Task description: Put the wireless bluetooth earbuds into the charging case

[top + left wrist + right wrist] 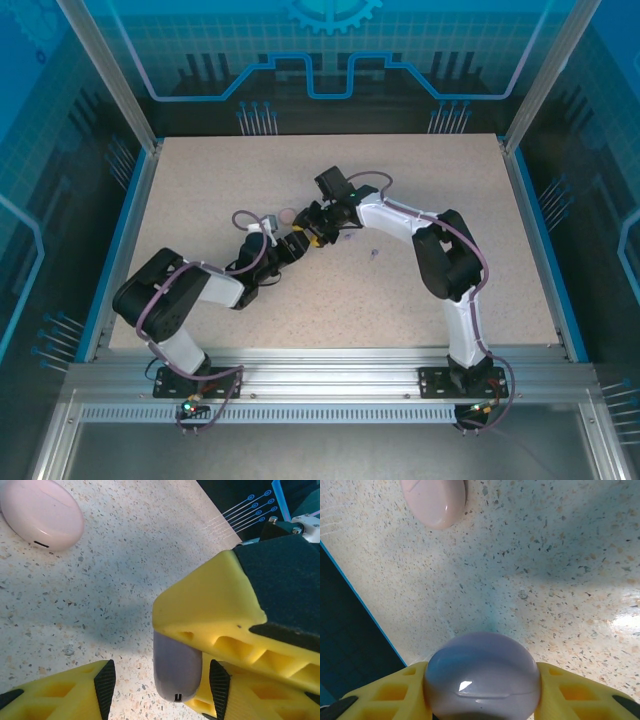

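Lavender charging case sat clamped in our right gripper at lower centre. Our left gripper flanked it, jaws apart; pink case lay upper left.

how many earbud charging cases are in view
2. One round pale-pink plastic case lies closed on the speckled table. One round lavender plastic case is clamped in the right gripper. Others may be hidden from view.

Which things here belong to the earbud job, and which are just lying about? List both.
Job: lavender case held in the right gripper; pink case; what looks like a purple earbud.
Just there: table; metal frame.
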### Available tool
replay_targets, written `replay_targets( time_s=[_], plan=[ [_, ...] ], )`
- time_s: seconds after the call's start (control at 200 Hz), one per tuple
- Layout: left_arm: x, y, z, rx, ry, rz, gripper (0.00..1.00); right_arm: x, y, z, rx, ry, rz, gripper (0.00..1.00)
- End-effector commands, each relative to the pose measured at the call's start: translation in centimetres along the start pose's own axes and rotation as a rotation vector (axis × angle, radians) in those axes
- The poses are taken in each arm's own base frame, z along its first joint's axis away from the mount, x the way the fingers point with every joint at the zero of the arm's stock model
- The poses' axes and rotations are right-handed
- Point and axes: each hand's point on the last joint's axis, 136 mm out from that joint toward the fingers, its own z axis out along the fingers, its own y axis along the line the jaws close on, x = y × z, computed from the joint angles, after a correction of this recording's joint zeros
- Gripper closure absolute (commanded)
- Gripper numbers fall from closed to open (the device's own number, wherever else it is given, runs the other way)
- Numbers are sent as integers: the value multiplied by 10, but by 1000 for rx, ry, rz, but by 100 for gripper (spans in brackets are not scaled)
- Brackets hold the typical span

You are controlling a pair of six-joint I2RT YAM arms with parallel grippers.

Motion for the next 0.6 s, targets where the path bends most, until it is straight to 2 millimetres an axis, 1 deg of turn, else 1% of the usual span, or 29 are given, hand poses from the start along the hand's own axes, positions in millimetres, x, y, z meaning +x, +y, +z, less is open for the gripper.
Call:
replay_targets(
  time_s=[0.0, 0.19, 0.285, 0.435, 0.525, 0.595],
  plan=[
    [-14, -10, 2, 21, -60, 8, 44, 19, -1, 1, 10, 50, 5, 63],
    [-10, -4, 7, 16, -57, -9, 45, 23, 2, -1, 1, 55, -2, 63],
    [-12, -4, 9, 12, -65, -11, 49, 26, 2, -2, -1, 60, -5, 63],
    [-17, -7, 10, 15, -87, -19, 49, 28, 0, -2, -1, 64, -2, 63],
    [-20, -9, 12, 20, -93, -20, 53, 30, -1, -1, 0, 68, -1, 63],
    [-18, -10, 13, 21, -88, -21, 59, 30, -1, -1, -2, 69, 0, 63]
  ],
)
